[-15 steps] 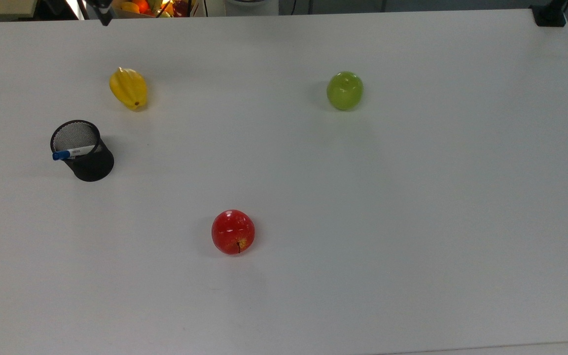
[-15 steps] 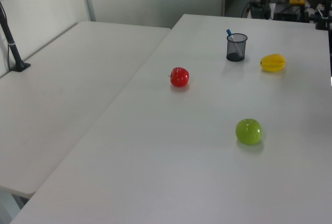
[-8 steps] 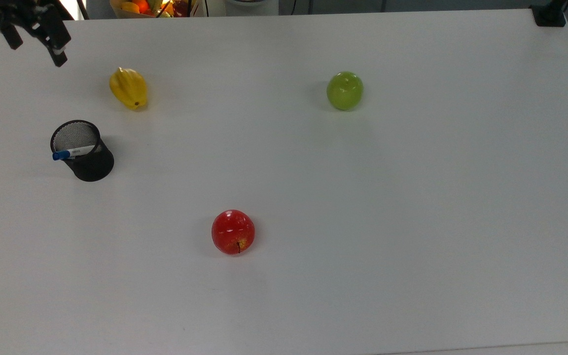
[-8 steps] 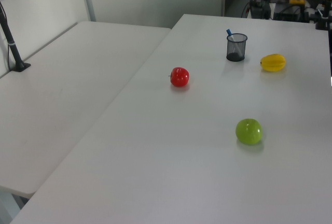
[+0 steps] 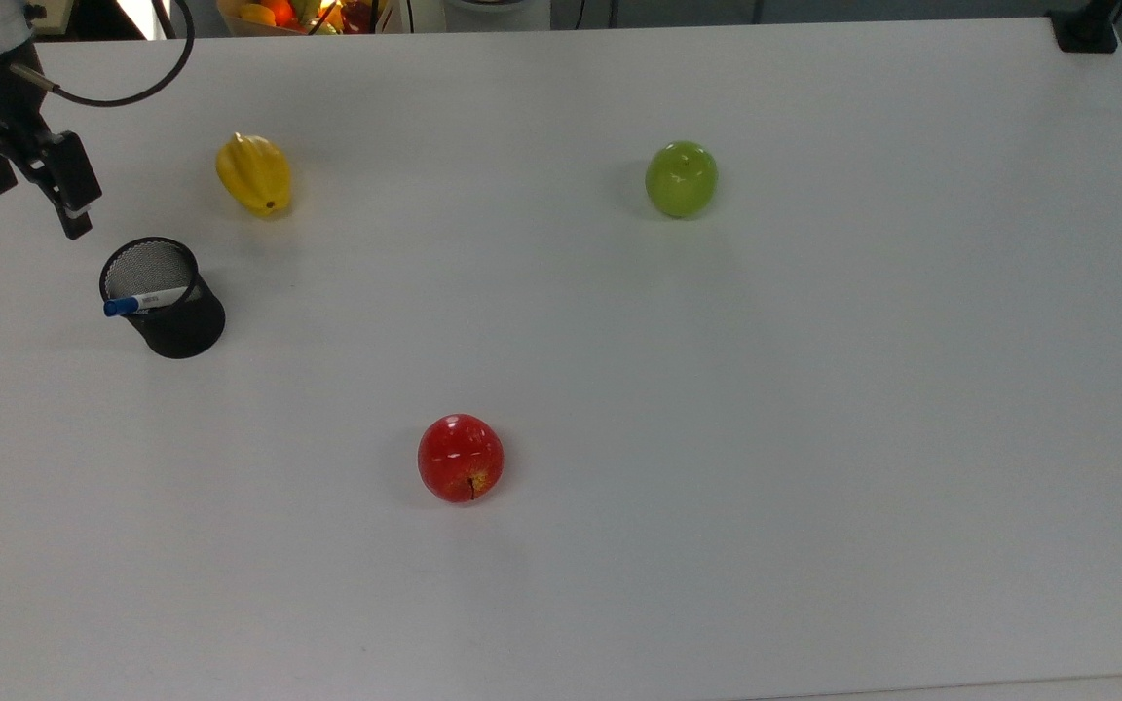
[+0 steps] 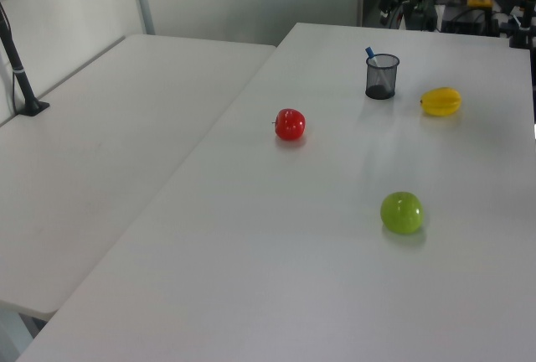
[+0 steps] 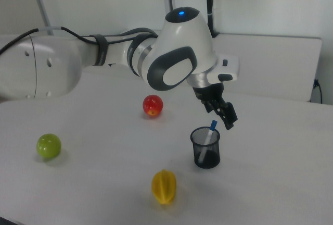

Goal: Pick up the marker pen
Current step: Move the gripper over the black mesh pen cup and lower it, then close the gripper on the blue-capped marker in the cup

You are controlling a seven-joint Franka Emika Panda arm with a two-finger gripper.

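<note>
The marker pen has a white barrel and a blue cap. It leans inside a black mesh cup on the top view's left, cap end over the rim. In the right view the marker pen pokes up out of the cup. My gripper hangs open, with nothing between its fingers, just beyond the cup toward the top view's upper left. Seen in the right view, the gripper hovers slightly above the cup's rim, close to the cap. The left view has the cup near the table's far end.
A yellow starfruit lies close to the cup, a red apple sits mid-table and a green apple farther right on the white table. A black mount stands on the top view's upper right corner.
My gripper has come in from the table's back edge and travelled down the top view's left side toward the cup. The pen, cup and fruit have not moved.
</note>
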